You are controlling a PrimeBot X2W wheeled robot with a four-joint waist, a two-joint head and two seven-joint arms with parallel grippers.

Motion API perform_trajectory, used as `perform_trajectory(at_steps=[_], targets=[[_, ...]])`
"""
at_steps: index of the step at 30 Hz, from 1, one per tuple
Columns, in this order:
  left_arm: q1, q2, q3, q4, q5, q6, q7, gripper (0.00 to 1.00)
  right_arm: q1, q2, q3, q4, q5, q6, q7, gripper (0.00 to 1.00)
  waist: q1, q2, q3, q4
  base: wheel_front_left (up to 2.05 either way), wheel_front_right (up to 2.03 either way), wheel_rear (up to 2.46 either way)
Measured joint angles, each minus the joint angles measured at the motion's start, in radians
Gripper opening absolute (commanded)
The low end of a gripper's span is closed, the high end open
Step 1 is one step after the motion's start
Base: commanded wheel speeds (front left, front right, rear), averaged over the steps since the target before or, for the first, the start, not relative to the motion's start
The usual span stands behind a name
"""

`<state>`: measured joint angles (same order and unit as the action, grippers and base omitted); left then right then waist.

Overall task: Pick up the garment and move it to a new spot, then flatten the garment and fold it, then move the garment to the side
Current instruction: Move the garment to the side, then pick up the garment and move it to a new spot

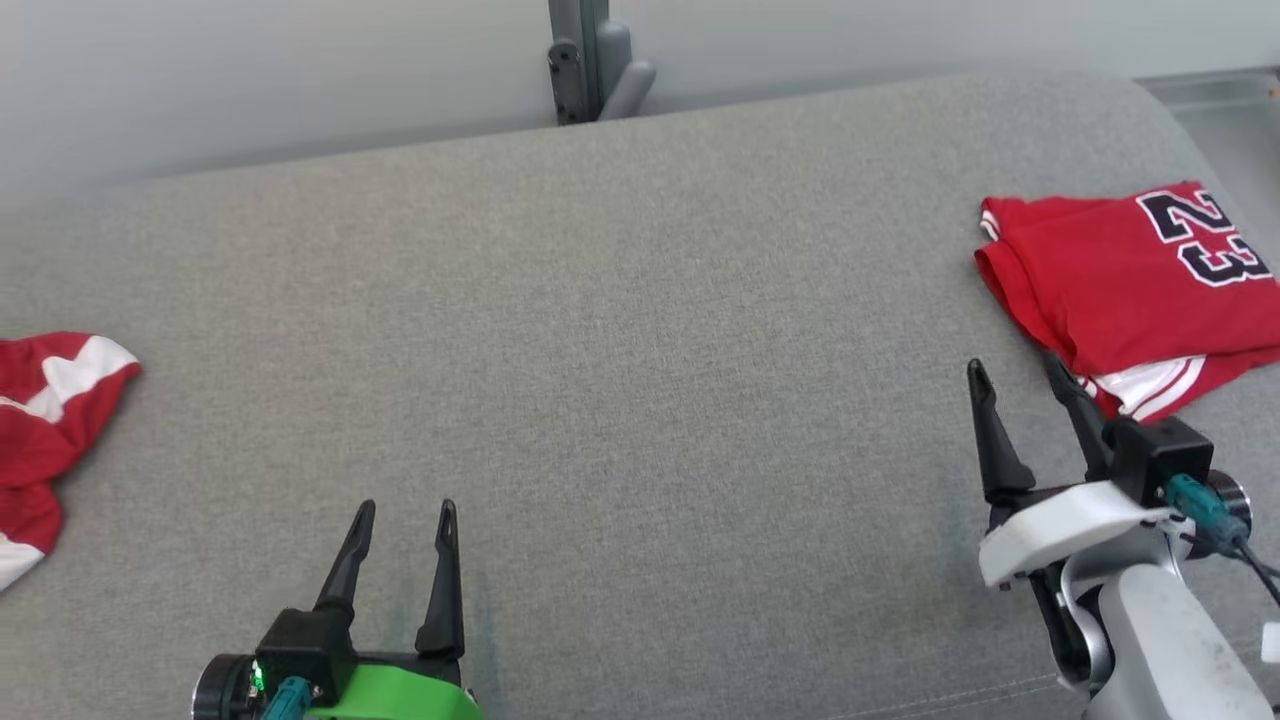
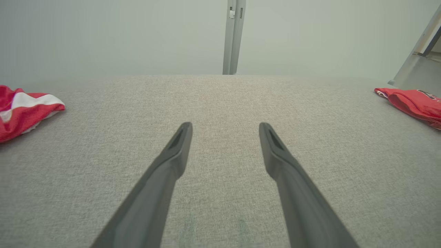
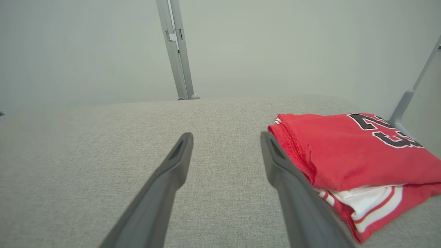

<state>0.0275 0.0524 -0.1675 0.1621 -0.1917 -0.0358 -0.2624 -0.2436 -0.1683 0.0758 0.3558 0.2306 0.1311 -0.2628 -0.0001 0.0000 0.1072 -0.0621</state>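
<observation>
The folded jersey (image 1: pixel 1120 280) lies at the far right of the grey cushion (image 1: pixel 640 300), close to its right edge. It is red, doubled into a compact block, with a white-and-red striped hem showing out from under the top layer on the near side. Judged from that, the picking up, flattening and folding are done, and the garment looks already set to the side, so little or nothing is left for this piece.

The right gripper (image 1: pixel 1012 365) hovers just beside the jersey's near left corner with its fingers spread and nothing between them. In the right wrist view one finger runs along the jersey's hemmed edge; whether it touches the cloth or only passes in front of it I cannot tell from this angle. The left gripper (image 1: pixel 407 505) sits low over bare cushion, well apart from the jersey, its fingers likewise parted and empty.

At the far left edge a crumpled garment (image 1: pixel 50 400), red with white panels, lies in a loose heap, unfolded; it may be the next piece to handle.

The only writing is the number "23" on the jersey's top face, black numerals with a white outline, turned sideways in the head view and cut off at the frame edge in the left wrist view. No brand mark or label can be read
</observation>
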Motion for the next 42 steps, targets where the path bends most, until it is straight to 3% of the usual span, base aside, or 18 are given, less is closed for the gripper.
perform_trajectory(at_steps=[3, 8, 15, 26, 42], targets=[[0.017, -0.002, 0.001, -0.033, 0.010, -0.004, 0.000, 1.00, 0.061, 0.032, -0.009, -0.088, -0.031, 0.000, 0.000, 1.00, 0.0000, 0.0000, -0.048, 0.014, 0.00, 0.00, 0.00], [0.060, -0.002, 0.019, -0.096, 0.006, 0.029, 0.000, 1.00, 0.153, 0.062, 0.021, -0.225, -0.062, 0.000, 0.000, 1.00, 0.0000, 0.0000, -0.108, 0.032, 0.00, 0.00, 0.00], [0.113, -0.002, 0.043, -0.136, 0.003, 0.053, 0.000, 1.00, 0.256, 0.086, -0.001, -0.327, -0.053, 0.000, 0.000, 1.00, 0.0000, 0.0000, -0.158, 0.034, 0.00, 0.00, 0.00], [0.179, -0.002, 0.066, -0.123, 0.018, 0.049, 0.000, 1.00, 0.342, 0.079, 0.028, -0.330, -0.051, 0.000, 0.000, 1.00, 0.0000, 0.0001, -0.190, 0.030, 0.00, 0.00, 0.00], [0.181, -0.002, 0.069, -0.116, 0.024, 0.039, 0.000, 1.00, 0.343, 0.079, 0.029, -0.328, -0.056, 0.000, 0.000, 1.00, 0.0000, 0.0001, -0.178, 0.048, 0.00, 0.00, 0.00]])
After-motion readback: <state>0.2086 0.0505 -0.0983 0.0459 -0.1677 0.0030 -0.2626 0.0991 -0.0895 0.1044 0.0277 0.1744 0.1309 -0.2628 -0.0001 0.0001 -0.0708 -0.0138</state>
